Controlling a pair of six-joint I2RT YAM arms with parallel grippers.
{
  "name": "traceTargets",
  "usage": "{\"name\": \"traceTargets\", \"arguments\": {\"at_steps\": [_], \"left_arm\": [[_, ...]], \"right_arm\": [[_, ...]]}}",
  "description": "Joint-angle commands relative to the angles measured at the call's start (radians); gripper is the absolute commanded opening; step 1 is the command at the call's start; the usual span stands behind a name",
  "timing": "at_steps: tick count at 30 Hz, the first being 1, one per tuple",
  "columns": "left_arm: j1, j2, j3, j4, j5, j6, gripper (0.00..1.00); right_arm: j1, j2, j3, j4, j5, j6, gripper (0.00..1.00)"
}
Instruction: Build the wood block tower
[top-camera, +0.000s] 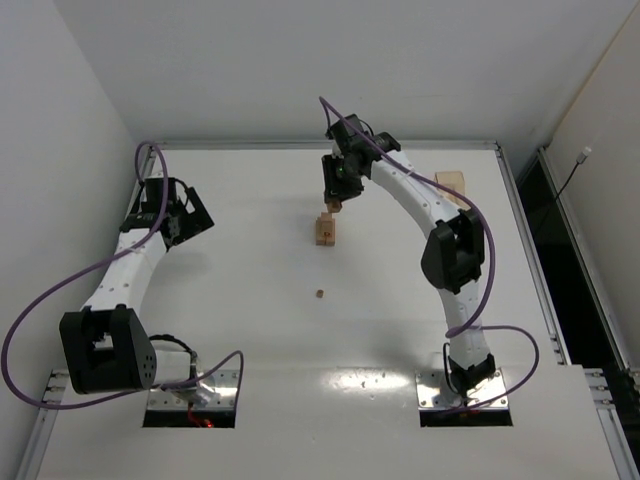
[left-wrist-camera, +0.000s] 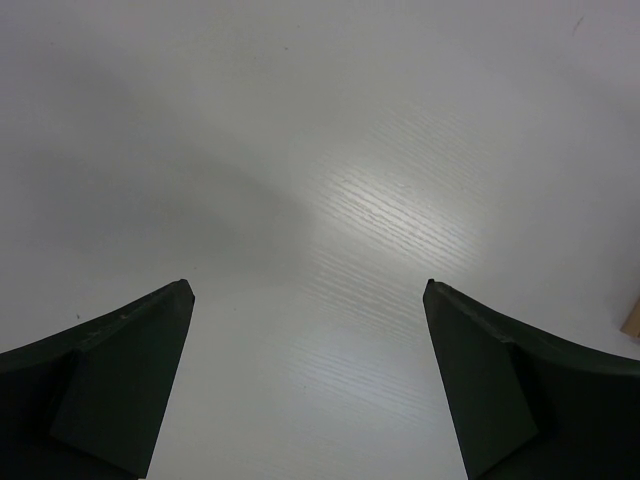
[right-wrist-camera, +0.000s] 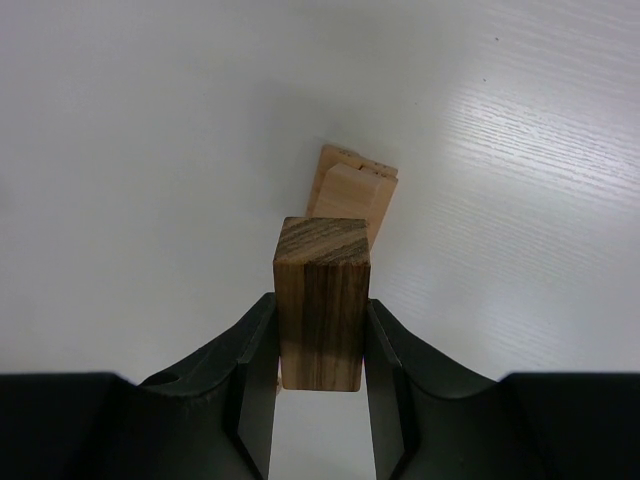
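Pinched upright between the fingers of your right hand (top-camera: 334, 204), a dark-grained wooden block (right-wrist-camera: 320, 300) hangs above the worktop (top-camera: 250, 330), just short of the partial tower (right-wrist-camera: 352, 195) of pale planks. By my judgement, the placement step is in hand. The next move calls for carrying the block over the stack, squaring it, lowering until seated, then releasing. Your left hand (left-wrist-camera: 310, 380) is spread wide, well apart. One tiny cube (top-camera: 319, 294) lies loose nearer the bases.

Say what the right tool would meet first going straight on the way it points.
Probably the stack of light blocks ahead; the darker block clamped in the right tool would touch it first. Depth is unclear, so it might reach the table instead.
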Motion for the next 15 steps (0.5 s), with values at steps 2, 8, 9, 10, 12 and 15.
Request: {"name": "traceTargets", "arguments": {"at_steps": [2, 8, 9, 10, 12, 15], "left_arm": [[0.011, -0.017, -0.007, 0.032, -0.008, -0.011, 1.0], [0.011, -0.017, -0.016, 0.032, 0.001, -0.011, 1.0], [0.011, -0.017, -0.016, 0.032, 0.001, -0.011, 1.0], [0.011, -0.017, -0.016, 0.032, 0.001, -0.011, 1.0], [0.011, -0.017, -0.016, 0.032, 0.001, -0.02, 1.0], [0.011, -0.017, -0.016, 0.032, 0.001, -0.02, 1.0]], "right_arm": [[0.015, 0.013, 0.053, 0.019, 0.035, 0.036, 0.0], [0.034, 0.013, 0.027, 0.01, 0.047, 0.063, 0.0], [0.034, 0.013, 0.027, 0.01, 0.047, 0.074, 0.0], [0.034, 0.013, 0.027, 0.001, 0.047, 0.105, 0.0], [0.034, 0.024, 0.027, -0.012, 0.047, 0.132, 0.0], [0.034, 0.052, 0.064, -0.035, 0.056, 0.16, 0.0]]}}
